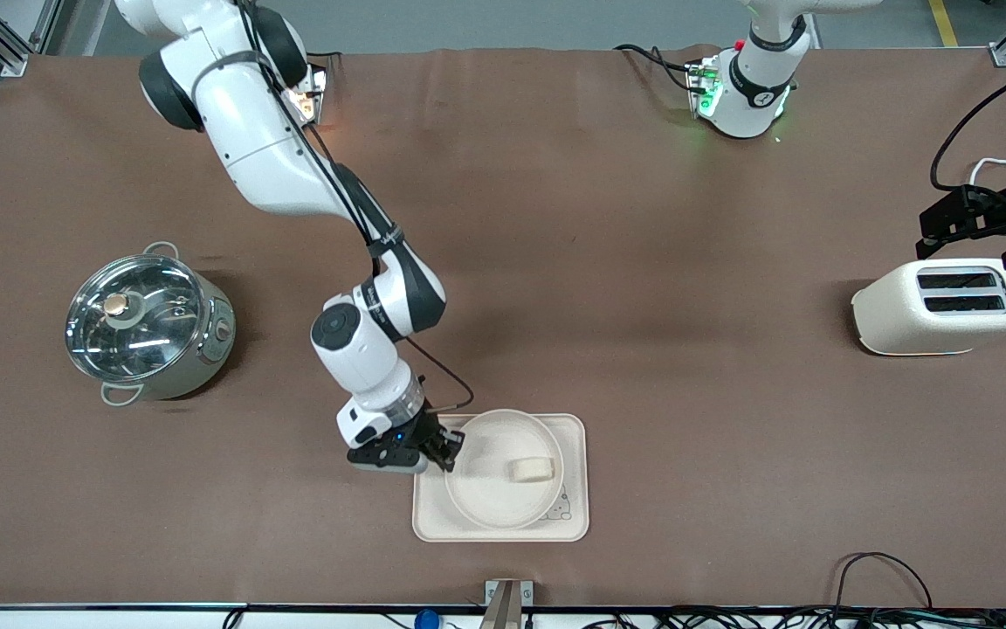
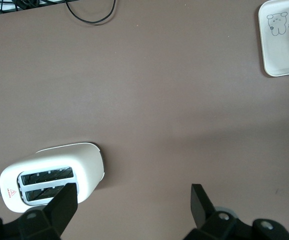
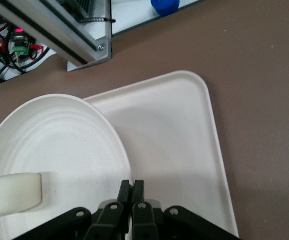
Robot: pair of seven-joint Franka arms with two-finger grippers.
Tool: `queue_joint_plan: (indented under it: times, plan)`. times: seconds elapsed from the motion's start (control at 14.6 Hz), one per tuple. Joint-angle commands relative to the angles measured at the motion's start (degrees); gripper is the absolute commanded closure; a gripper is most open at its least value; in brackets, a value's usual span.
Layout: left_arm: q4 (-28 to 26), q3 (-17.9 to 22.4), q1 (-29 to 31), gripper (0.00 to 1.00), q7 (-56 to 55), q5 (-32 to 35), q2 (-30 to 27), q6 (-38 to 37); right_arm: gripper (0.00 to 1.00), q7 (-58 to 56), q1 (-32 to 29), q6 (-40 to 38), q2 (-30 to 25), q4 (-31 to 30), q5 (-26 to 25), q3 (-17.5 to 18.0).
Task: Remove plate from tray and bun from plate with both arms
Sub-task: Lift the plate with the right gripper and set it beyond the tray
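Note:
The round cream plate (image 1: 492, 500) is held above the rectangular cream tray (image 1: 575, 526), near the front edge of the table. The pale bun (image 1: 530, 469) lies in the plate, toward the left arm's end. My right gripper (image 1: 448, 451) is shut on the plate's rim at the edge toward the right arm's end. The right wrist view shows its fingers (image 3: 132, 186) pinching the rim, with the plate (image 3: 59, 145), the bun (image 3: 12, 195) and the tray (image 3: 174, 145). My left gripper (image 1: 940, 234) is open and empty over the table beside the toaster. Its fingers stand wide apart in the left wrist view (image 2: 133, 196).
A cream two-slot toaster (image 1: 944, 306) stands at the left arm's end, also in the left wrist view (image 2: 54, 175). A steel pot with a glass lid (image 1: 145, 328) stands at the right arm's end. Cables (image 1: 878, 568) and a metal bracket (image 1: 507, 598) lie along the front edge.

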Motion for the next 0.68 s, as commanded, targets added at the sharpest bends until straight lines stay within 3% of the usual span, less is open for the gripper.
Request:
queue_joint_plan:
  times: [0.0, 0.34, 0.61]
  plan:
    - [1.17, 0.03, -0.10, 0.00, -0.54, 0.22, 0.41, -1.20, 1.00, -0.81, -1.24, 11.25, -9.59, -21.23, 1.14, 4.93]
    - [1.17, 0.03, -0.10, 0.00, -0.45, 0.22, 0.41, -1.11, 1.00, -0.63, -0.98, 20.79, -19.08, -41.46, 1.14, 8.81]
    - [1.09, 0.03, 0.07, 0.00, -0.45, 0.22, 0.41, -1.11, 1.00, -0.72, -0.45, 23.59, -22.00, -48.69, 1.14, 8.99]
